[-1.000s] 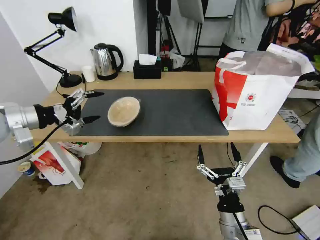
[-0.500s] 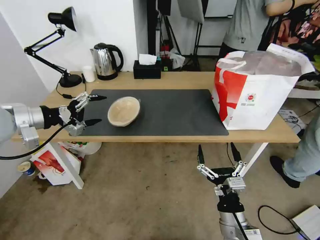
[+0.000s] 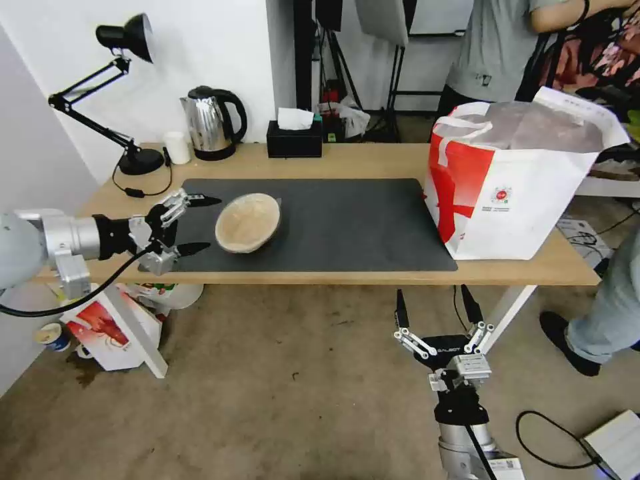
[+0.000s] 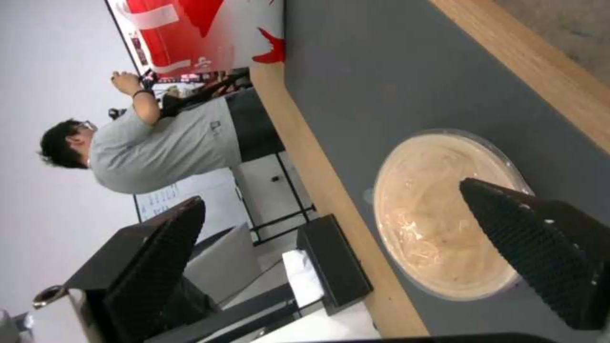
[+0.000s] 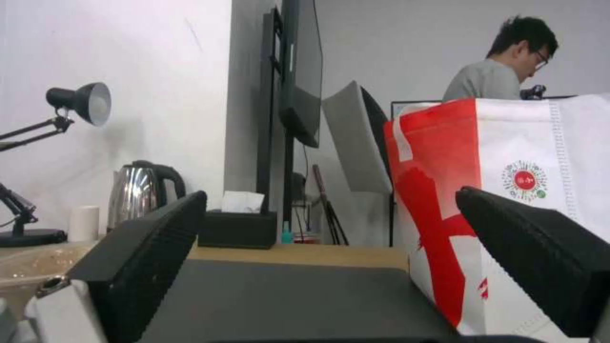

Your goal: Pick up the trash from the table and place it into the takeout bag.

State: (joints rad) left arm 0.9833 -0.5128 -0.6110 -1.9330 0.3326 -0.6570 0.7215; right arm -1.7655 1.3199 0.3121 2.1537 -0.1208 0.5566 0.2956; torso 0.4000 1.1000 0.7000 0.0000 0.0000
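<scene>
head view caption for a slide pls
Left gripper, open, nears the tan paper bowl on the table; takeout bag waits.

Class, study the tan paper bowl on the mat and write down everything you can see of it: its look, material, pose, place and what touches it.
The paper bowl is round, tan and shallow, apparently paper, with a clear film-like lining and crumpled, pale smears inside. It sits upright, slightly tilted, on the left part of the dark grey mat, which alone touches it. The left end effector is beside it, open, its fingertips just short of the rim.
</scene>
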